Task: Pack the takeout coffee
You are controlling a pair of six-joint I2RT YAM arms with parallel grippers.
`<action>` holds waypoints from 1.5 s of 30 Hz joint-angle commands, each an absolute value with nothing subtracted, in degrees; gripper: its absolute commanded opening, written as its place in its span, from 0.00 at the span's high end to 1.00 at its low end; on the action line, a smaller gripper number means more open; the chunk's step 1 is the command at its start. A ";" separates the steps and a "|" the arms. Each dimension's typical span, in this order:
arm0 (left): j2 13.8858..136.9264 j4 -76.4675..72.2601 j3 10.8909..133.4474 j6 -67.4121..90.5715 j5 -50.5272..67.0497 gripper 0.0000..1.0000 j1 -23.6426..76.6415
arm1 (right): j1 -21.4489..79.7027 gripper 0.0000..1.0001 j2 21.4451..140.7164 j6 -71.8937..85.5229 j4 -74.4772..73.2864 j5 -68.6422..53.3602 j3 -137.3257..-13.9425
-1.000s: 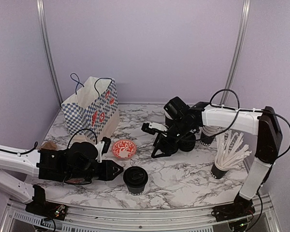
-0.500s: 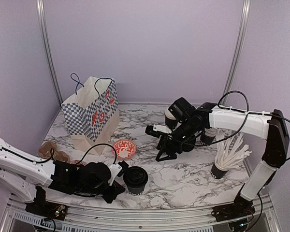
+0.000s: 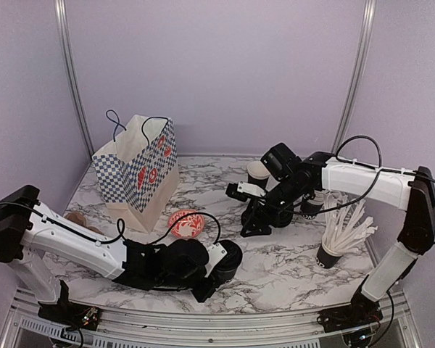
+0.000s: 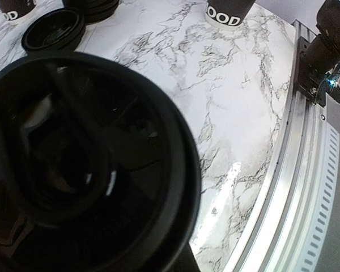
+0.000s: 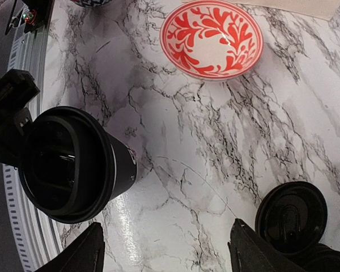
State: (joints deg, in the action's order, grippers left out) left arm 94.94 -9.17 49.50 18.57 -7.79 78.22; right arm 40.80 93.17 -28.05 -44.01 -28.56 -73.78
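Left gripper [image 3: 209, 267] slid right — met lidded cup [image 3: 226, 259] near front edge of marble table [image 3: 290, 261]; lid filled wrist view, fingers hidden, closed, cup not held. Right gripper [image 5: 167, 252] hung spread wide — loose lid [image 5: 290, 217] nearby. Purple walls [image 3: 217, 72] behind.

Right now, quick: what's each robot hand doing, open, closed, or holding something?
Left hand: at the black paper cup with its black plastic lid; closed, not holding it.
Right hand: open, empty.
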 commanded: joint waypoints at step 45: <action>79.70 -32.84 32.78 64.07 -1.72 0.62 67.73 | 55.82 0.09 93.59 -37.64 -45.53 -20.54 -76.89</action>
